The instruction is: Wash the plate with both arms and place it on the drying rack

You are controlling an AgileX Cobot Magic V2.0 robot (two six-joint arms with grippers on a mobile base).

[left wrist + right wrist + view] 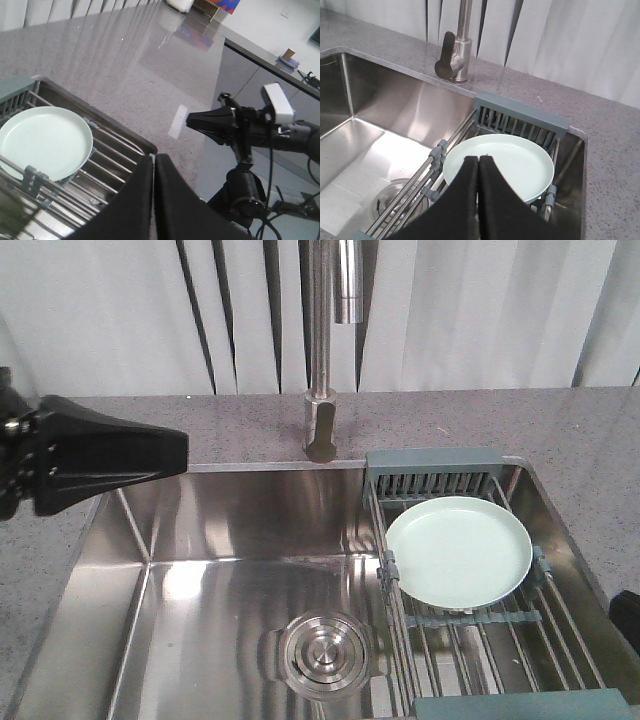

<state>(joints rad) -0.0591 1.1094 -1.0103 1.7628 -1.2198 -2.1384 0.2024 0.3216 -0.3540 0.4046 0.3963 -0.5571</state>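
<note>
Exterior front-facing view: the faucet (325,350) is cut off at the top edge, and the drying rack (470,620) runs out of frame at 6 o'clock, its near grey-blue end piece only partly seen. The left gripper (180,453) enters from 9 o'clock, held level above the sink (200,570) and pointing toward 3 o'clock; its arm is cropped by the frame edge. A dark sliver at 4 o'clock is part of the right gripper. The plate (459,550) lies flat on the rack rods, at 2 o'clock from the round drain (323,653).

Left wrist-mounted view: the fingers (140,200) are pressed together with nothing between them; the plate (45,142) sits at 9 o'clock. The right gripper (190,120) hovers over the countertop (125,65), fingers clenched.

Right wrist-mounted view: the closed, empty fingers (492,200) overlap the near rim of the plate (510,162), hiding it.
</note>
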